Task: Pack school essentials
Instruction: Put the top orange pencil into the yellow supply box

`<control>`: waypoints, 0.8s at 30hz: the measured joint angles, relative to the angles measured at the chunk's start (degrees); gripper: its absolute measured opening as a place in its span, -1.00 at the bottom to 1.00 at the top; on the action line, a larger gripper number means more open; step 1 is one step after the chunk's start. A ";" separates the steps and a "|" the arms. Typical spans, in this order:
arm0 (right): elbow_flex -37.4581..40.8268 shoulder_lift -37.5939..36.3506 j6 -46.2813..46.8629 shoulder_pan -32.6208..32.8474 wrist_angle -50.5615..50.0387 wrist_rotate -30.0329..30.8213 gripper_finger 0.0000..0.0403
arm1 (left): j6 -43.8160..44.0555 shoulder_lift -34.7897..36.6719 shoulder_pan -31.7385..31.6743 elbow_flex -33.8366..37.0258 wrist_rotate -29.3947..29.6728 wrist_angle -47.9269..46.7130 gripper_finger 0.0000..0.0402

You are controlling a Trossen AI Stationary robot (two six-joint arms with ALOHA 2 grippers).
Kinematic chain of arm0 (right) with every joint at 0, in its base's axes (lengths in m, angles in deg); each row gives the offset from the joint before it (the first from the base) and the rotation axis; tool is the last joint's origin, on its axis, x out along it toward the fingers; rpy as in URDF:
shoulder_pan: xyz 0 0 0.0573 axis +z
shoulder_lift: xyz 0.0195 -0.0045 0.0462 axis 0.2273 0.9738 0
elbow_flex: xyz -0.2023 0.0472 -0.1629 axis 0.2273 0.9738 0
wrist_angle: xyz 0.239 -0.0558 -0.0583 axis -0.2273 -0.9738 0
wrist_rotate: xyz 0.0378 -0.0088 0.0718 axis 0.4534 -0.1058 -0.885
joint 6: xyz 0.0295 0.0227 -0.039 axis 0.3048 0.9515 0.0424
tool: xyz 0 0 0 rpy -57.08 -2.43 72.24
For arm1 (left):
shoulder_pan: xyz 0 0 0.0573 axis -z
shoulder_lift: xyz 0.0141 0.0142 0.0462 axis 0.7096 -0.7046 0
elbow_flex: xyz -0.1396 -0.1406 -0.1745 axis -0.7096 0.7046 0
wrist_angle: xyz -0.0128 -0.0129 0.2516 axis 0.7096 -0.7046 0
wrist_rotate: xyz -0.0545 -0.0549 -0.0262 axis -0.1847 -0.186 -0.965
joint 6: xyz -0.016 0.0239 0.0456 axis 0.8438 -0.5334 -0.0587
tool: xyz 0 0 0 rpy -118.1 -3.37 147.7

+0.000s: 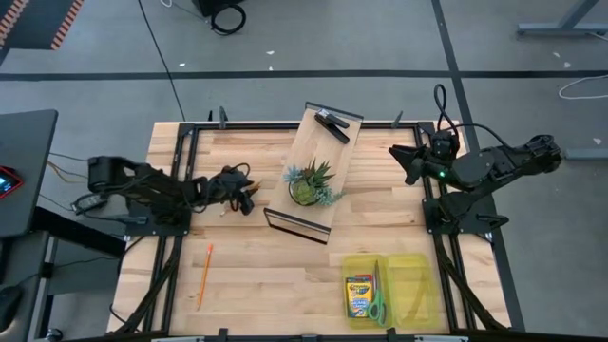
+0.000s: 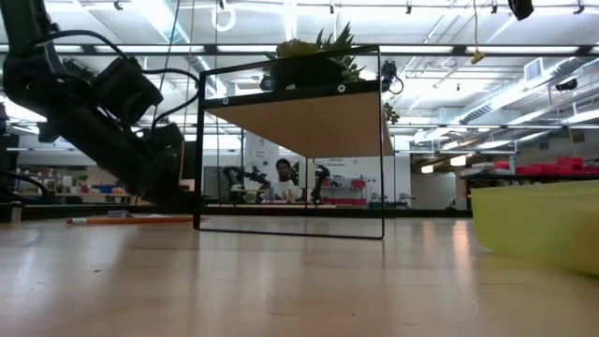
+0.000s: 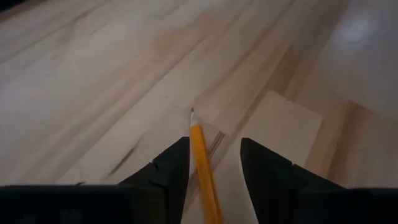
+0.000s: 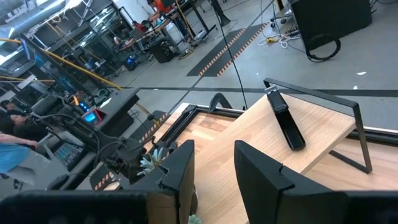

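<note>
My left claw [image 1: 249, 193] sits low over the tabletop [image 1: 275, 275], just beside the near end of the tilted wooden shelf [image 1: 318, 157]. In my left wrist view an orange pencil [image 3: 202, 165] runs between my fingers [image 3: 171, 168]; it lies against one finger while a gap shows on the other side, so I cannot tell whether I am truly grasping it.

My right claw [image 1: 410, 161] hangs raised near the far right side of the tabletop, well apart from everything, its fingers [image 4: 180, 168] spread with nothing between them.

The yellow-green tray [image 1: 418, 271] lies at the near right of the tabletop. Inside it, on its left side, are the crayon box [image 1: 358, 296] and, just beside that, the green-handled scissors [image 1: 377, 302]. The right part of the tray shows only faint thin shapes that I cannot make out.

A second orange pencil [image 1: 204, 275] lies loose on the tabletop at the near left, well apart from the tray.

The shelf carries a spiky green potted plant [image 1: 311, 183] on its lower end and a black clip-like object [image 1: 332, 124] near its upper end.
</note>
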 joint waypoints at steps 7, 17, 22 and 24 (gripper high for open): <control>0.00 0.00 0.11 -0.02 0.00 0.02 -0.41 | 1.18 -4.20 0.00 -0.04 0.92 1.29 -0.33; 0.00 -0.02 0.02 0.00 0.00 0.00 -0.41 | 4.98 -6.71 0.80 -0.25 1.55 0.20 -0.75; 0.00 -0.02 0.21 -0.02 0.00 0.00 -0.41 | 4.63 -7.16 2.08 -0.22 2.47 0.09 -0.94; 0.00 -0.02 0.20 0.00 0.00 0.00 -0.41 | 5.62 -7.26 2.37 -0.22 2.97 0.13 -0.94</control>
